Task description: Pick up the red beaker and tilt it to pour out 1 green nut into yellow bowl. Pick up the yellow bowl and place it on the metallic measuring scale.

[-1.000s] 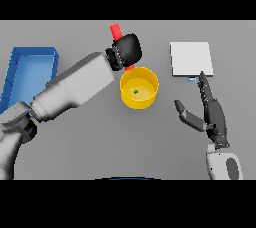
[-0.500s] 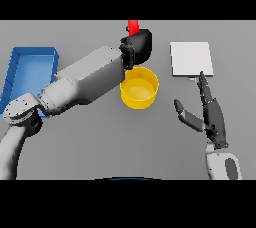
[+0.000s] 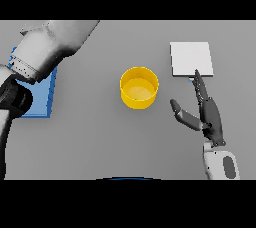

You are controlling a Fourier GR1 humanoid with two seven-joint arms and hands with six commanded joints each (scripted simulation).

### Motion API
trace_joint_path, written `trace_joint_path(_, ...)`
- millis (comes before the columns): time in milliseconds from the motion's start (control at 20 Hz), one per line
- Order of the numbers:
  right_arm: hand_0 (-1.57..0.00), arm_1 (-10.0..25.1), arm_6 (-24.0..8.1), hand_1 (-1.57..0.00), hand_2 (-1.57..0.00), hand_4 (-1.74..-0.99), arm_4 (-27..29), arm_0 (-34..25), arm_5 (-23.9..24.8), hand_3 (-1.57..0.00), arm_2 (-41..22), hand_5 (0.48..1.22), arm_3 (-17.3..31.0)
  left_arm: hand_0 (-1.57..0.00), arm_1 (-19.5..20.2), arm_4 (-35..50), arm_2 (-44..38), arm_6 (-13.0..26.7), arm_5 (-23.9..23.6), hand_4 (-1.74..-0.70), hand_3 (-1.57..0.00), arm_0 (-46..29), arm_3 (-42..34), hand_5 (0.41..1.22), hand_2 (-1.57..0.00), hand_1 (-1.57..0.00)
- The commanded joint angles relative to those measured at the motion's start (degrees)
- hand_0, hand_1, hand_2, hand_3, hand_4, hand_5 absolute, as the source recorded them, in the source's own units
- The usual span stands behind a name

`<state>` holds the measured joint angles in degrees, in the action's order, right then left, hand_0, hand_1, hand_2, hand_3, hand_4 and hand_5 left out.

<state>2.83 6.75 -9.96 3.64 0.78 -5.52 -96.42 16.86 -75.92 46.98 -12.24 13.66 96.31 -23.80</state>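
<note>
A: Left arm (image 3: 50,47) swung up-left since last frame, left hand and red beaker now out of view
B: yellow bowl (image 3: 139,88) mid-bench, beside scale (image 3: 191,58). Right hand (image 3: 207,114) open, fingers straight, holding nothing

No text, label, brand, number or sign is showing anywhere: the scale (image 3: 191,58) just beyond the right hand's (image 3: 210,117) fingertips is reading blank, and the bowl (image 3: 139,87) is bearing no marking.

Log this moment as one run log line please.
bowl: on table, ungrasped | scale: bare | right robot hand: open, beside bowl | left robot hand: out of view
</note>
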Motion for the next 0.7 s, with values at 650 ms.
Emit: trace_joint_path(650,0.0,2.6,1.8,0.0,0.0,-1.142,-0.5,-1.2,-1.3,0.0,0.0,0.628,1.6,-1.57,16.9,40.6,-42.6,18.1,-10.3,-1.74,-1.56,-15.9,14.0,1.221,-1.57,-1.57)
